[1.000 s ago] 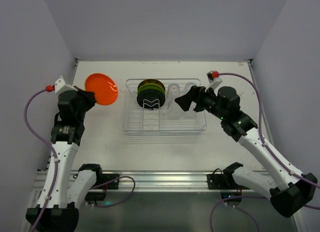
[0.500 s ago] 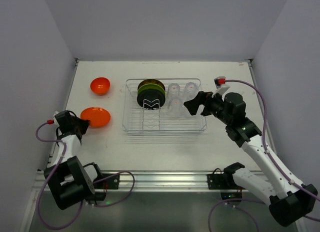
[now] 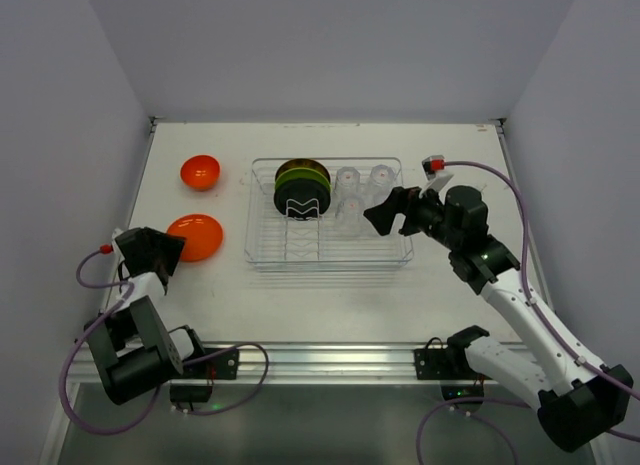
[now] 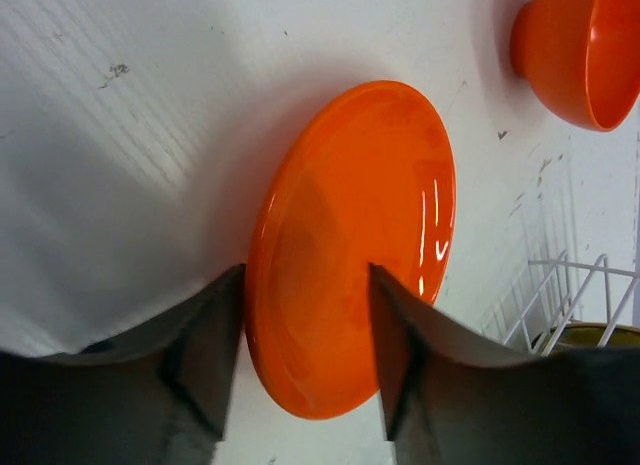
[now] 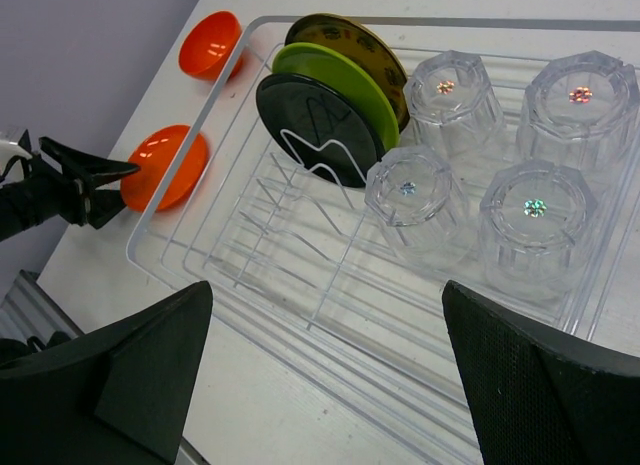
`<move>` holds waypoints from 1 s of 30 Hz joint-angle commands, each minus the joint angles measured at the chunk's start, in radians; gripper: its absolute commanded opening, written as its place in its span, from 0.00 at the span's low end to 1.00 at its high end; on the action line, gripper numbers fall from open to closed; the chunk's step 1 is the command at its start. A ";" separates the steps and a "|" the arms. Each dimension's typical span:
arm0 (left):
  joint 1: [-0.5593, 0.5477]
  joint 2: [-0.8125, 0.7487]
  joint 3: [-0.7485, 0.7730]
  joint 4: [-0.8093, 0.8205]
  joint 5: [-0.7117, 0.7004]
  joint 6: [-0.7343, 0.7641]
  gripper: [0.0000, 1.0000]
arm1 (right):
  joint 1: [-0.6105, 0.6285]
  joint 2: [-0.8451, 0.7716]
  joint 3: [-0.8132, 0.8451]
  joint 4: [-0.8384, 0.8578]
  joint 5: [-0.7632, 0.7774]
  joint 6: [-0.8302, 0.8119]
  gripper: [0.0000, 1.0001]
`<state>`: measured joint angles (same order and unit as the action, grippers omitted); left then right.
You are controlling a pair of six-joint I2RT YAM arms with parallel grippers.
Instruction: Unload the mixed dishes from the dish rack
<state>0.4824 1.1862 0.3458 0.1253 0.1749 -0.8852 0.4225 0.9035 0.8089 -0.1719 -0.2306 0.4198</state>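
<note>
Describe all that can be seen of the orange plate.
The orange plate is round, shallow and glossy, like plastic. It lies flat on the white table, left of the rack and nearer than the orange bowl. The open left hand straddles its edge; contact cannot be judged.

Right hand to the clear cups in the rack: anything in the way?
Nothing visible. The right hand is open over the dish rack's right end, with the four clear cups directly ahead of it. The plates stand left of the cups, out of the path.
</note>
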 commanded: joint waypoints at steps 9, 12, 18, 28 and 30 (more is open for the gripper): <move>0.004 -0.263 0.237 -0.392 -0.133 0.178 1.00 | -0.004 0.018 -0.004 0.055 -0.078 -0.070 0.99; 0.004 -0.312 0.341 -0.521 -0.152 0.259 1.00 | -0.004 0.037 -0.004 0.101 -0.180 -0.062 0.99; -0.036 -0.407 0.469 -0.650 -0.084 0.437 1.00 | -0.001 0.123 0.039 0.160 -0.242 -0.105 0.99; -0.415 -0.553 0.455 -0.652 -0.293 0.539 1.00 | 0.212 0.495 0.505 -0.204 0.118 -0.618 0.73; -0.421 -0.566 0.438 -0.627 -0.298 0.540 1.00 | 0.240 0.607 0.603 -0.244 0.187 -0.674 0.70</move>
<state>0.0830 0.6395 0.7994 -0.5243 -0.0566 -0.3988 0.6212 1.3819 1.2858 -0.2886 -0.2028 -0.0437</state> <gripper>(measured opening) 0.996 0.717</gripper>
